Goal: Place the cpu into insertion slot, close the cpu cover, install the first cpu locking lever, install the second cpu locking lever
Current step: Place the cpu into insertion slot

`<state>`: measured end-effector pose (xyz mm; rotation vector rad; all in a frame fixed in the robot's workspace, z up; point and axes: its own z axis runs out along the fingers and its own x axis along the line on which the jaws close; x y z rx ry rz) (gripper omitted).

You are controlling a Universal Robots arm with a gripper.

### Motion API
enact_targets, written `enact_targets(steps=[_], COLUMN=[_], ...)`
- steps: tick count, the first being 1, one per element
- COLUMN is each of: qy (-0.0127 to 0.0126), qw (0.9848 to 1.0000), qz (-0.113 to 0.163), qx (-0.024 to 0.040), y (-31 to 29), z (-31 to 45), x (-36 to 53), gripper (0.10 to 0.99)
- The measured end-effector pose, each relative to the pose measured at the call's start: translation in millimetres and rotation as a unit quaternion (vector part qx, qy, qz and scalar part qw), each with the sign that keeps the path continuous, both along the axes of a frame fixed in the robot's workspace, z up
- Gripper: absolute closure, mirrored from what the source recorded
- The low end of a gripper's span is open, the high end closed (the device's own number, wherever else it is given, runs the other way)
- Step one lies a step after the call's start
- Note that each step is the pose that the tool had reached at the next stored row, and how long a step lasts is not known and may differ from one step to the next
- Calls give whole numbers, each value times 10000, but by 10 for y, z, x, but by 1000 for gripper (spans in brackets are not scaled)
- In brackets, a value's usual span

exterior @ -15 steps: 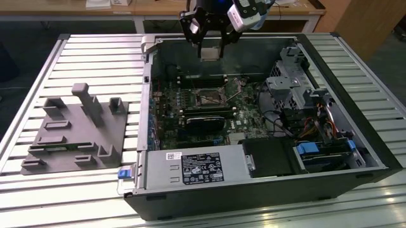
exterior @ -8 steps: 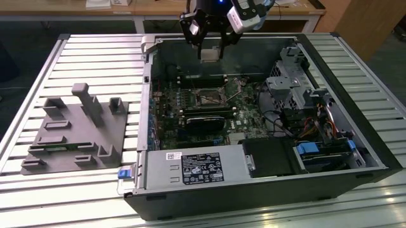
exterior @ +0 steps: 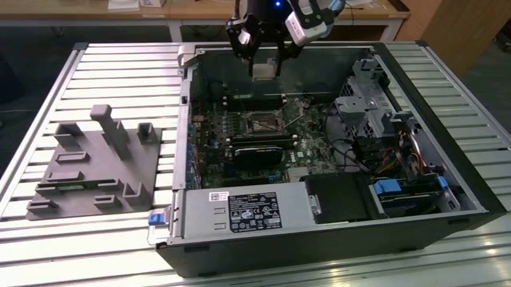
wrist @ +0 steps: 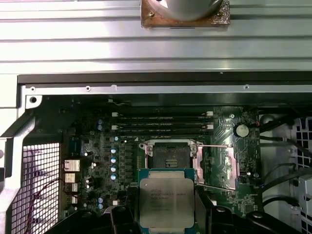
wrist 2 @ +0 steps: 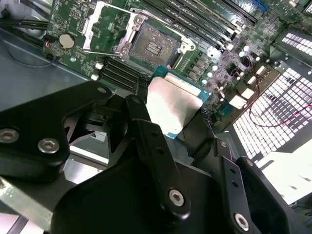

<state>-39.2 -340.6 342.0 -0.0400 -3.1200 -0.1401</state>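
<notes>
cpu: flat square, dull silver top on a green-edged board. The hand is closed on its opposite edges, presumably to keep the underside free. It hangs above the bare socket, apart from it. cpu cover, a thin metal frame, lies open beside the socket. Black case sits on the ribbed metal desk.

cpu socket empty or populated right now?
Empty: the socket shows bare contacts in both wrist views, and the cpu is held in the gripper.

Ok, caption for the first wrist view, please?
Gripper holds the small square silver-topped CPU over the green motherboard near its empty socket, thin silver metal cover frame lying open.
</notes>
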Motion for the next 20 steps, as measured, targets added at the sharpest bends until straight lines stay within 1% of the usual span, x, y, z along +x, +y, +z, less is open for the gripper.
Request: enact_targets(steps=[20], qy=[0], qw=[10000], qz=[0], qx=[0], y=[0], z=[-95], x=[0], gripper=[545])
